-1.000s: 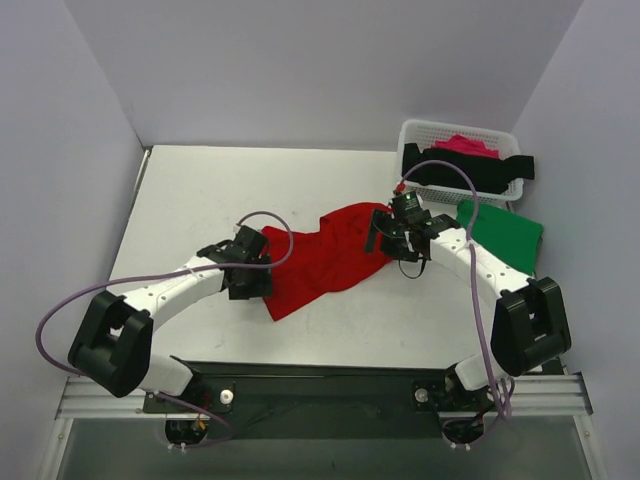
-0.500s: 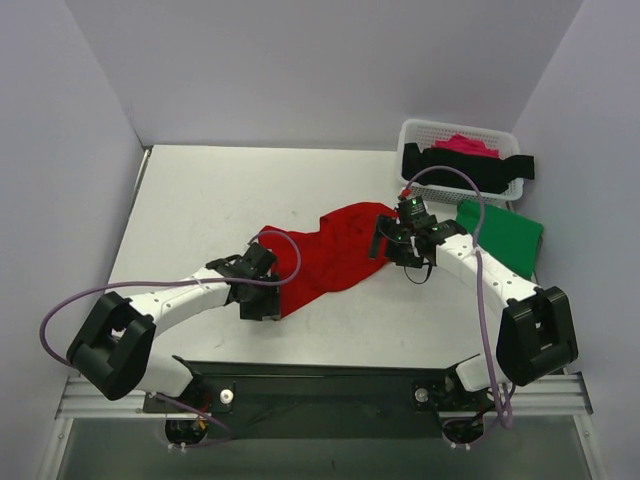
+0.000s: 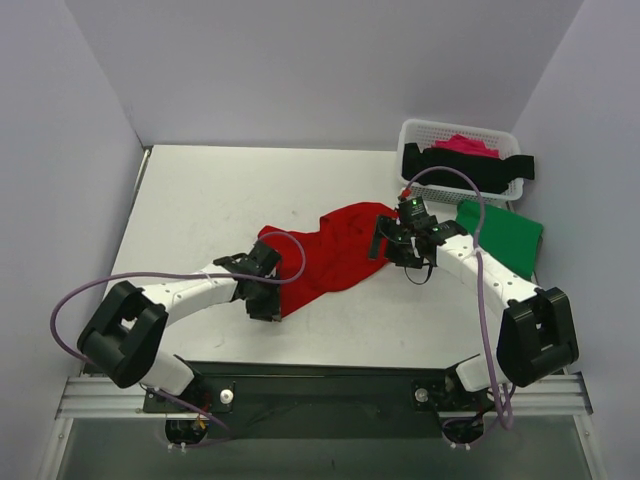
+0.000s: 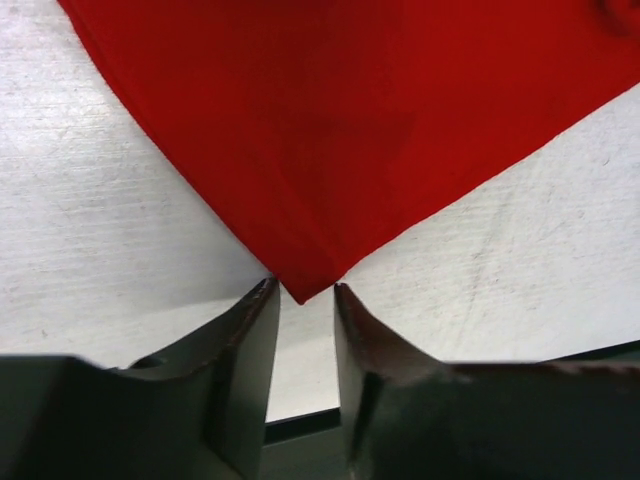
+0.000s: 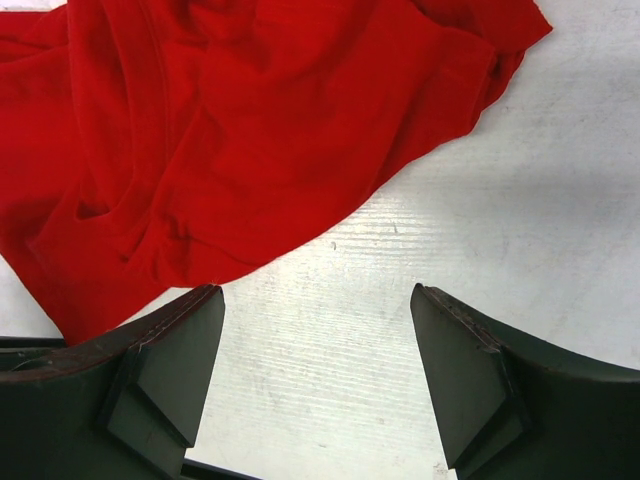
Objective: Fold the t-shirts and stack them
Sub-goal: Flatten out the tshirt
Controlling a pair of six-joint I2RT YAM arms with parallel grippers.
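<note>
- Watching the red t-shirt [image 3: 335, 255] sprawling rumpled in the middle of the table [image 3: 220, 200], stretching its long axis from 7 o'clock up to 1 o'clock in the top view.
- Finding the left gripper [image 4: 302, 315] poised at the 7 o'clock corner [image 4: 303, 283]: fingers parted only narrowly, bare tabletop showing in the gap, the pointed tip of cloth sitting dead at 12 o'clock, right at the mouth and not yet nipped.
- Spotting the right gripper [image 5: 315, 360] hanging at the shirt's 1 o'clock end, fingers spread wide over bare tabletop, the nearest red hem lying off toward 10 o'clock in the wrist view, apart from both pads.
- Judging the left arm to be the nearer one: corner on its centreline, probably needing just a short push toward 12 o'clock and a squeeze.
- Judging the right side as needing a shift toward 10 o'clock before getting any bite of cloth.
- Noting the green t-shirt [image 3: 500, 232] lying flat at 3 o'clock of the right gripper, with the black t-shirt [image 3: 470, 170] and pink t-shirt [image 3: 465, 145] piled in the white basket [image 3: 420, 130] at the table's 1 o'clock, all well apart from either set of fingers.
</note>
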